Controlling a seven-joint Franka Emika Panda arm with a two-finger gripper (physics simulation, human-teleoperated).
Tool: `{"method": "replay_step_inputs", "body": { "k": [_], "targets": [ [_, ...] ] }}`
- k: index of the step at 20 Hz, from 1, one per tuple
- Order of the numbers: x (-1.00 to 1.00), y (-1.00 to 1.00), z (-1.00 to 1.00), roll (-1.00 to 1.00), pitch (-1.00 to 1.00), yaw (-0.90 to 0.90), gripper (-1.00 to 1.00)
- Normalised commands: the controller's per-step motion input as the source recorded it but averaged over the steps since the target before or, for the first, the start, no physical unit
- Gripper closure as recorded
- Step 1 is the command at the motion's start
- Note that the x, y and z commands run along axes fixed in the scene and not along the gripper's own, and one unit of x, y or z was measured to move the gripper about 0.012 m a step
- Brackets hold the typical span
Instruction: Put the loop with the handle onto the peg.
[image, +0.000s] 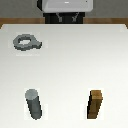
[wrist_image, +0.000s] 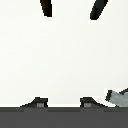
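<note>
A plain white surface meets a brown strip at its far edge. The loop lies flat toward the exterior view's left, far from the upright peg and brown block. The hand is partly open, holding nothing.

No text, label, number or sign is legible anywhere.

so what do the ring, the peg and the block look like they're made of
Small flat grey ring with a stubby handle: dull grey, matte, perhaps metal or plastic; the render leaves it open. Upright grey round peg: same dull grey, lighter flat top. Brown rectangular block: looks wooden, from its brown tone.
</note>
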Motion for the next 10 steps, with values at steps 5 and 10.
{"method": "replay_step_inputs", "body": {
  "k": [5, 10],
  "targets": [
    [0.00, 0.00, 0.00, 0.00, 0.00, 0.00, -1.00],
    [0.00, -0.40, 0.00, 0.00, 0.00, 0.00, -1.00]
  ]
}}
